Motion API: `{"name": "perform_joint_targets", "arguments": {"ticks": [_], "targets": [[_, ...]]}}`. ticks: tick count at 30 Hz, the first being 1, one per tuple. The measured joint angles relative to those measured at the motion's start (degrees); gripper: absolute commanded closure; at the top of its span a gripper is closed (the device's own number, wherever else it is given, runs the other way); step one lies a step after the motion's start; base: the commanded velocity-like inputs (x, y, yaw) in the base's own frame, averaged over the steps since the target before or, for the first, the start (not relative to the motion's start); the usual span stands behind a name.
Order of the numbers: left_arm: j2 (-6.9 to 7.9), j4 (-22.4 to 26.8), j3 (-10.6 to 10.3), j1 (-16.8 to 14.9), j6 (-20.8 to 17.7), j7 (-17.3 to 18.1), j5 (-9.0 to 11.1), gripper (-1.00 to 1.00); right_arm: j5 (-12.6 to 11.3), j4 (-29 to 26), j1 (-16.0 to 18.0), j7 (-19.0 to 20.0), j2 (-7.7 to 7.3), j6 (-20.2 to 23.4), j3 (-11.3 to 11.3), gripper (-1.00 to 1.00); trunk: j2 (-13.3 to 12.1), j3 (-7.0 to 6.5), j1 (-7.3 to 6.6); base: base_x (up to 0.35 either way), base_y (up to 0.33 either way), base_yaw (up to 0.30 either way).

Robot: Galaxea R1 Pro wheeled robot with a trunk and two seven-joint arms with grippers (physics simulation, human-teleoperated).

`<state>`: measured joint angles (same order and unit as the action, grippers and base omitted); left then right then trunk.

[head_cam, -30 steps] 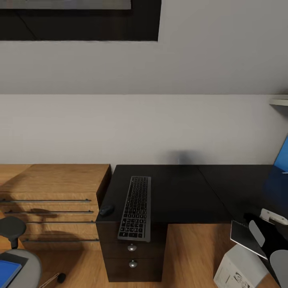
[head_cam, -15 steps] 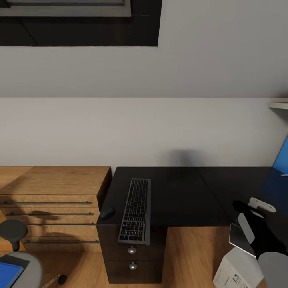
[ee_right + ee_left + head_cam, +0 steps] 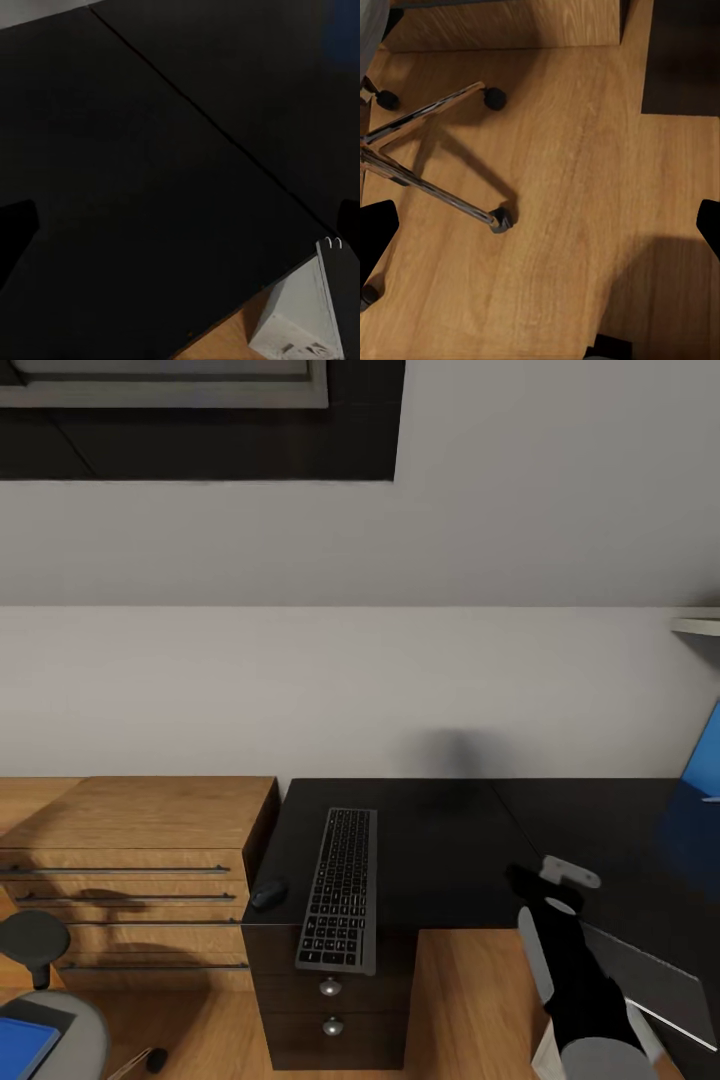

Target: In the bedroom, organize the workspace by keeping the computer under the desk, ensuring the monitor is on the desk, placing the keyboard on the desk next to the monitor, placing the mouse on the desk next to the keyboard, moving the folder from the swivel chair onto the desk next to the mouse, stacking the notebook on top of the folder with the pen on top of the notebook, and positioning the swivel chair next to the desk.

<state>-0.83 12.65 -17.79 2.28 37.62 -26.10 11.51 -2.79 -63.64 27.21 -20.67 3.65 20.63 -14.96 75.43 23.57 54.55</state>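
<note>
The keyboard [image 3: 338, 885] lies lengthwise on the black desk [image 3: 440, 840], its near end over the front edge. The dark mouse [image 3: 268, 893] sits just left of it. My right gripper [image 3: 545, 878] hovers over the desk's inner corner; its jaws stand wide apart [image 3: 180, 225]. The grey notebook [image 3: 640, 980] lies tilted beside one finger, its spiral edge [image 3: 330, 300] close to that finger; it is not gripped. Below it is the light computer [image 3: 292, 322]. The blue folder [image 3: 18, 1042] rests on the swivel chair [image 3: 60, 1020]. My left gripper [image 3: 540, 232] is open above the floor.
A wooden dresser [image 3: 130, 860] stands against the desk's left side. The chair's chrome legs [image 3: 427, 187] and casters [image 3: 501, 219] spread over the wood floor under my left hand. A blue panel [image 3: 705, 760] stands at the right edge, under a shelf [image 3: 700, 622].
My right arm has swung left and out over the desk corner. The notebook stayed where it was, and more of it is now in view. The head view has tilted up slightly.
</note>
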Motion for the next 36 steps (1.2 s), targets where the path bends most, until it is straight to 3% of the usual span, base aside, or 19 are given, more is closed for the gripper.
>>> {"name": "perform_joint_targets", "arguments": {"ticks": [11,36], "targets": [[0.01,0.00,0.11,0.00,-0.07,0.07,-0.01,-1.00,1.28,-2.51,-2.24,0.08,1.14,-0.03,1.10,-1.00,0.00,0.00,0.00,-0.011,0.005,0.000],[0.00,0.00,0.10,0.00,-0.07,0.07,-0.09,-1.00,1.28,-2.29,-2.28,0.62,1.13,-0.13,1.38,-1.00,0.00,0.00,0.03,-0.244,0.089,0.000]]}}
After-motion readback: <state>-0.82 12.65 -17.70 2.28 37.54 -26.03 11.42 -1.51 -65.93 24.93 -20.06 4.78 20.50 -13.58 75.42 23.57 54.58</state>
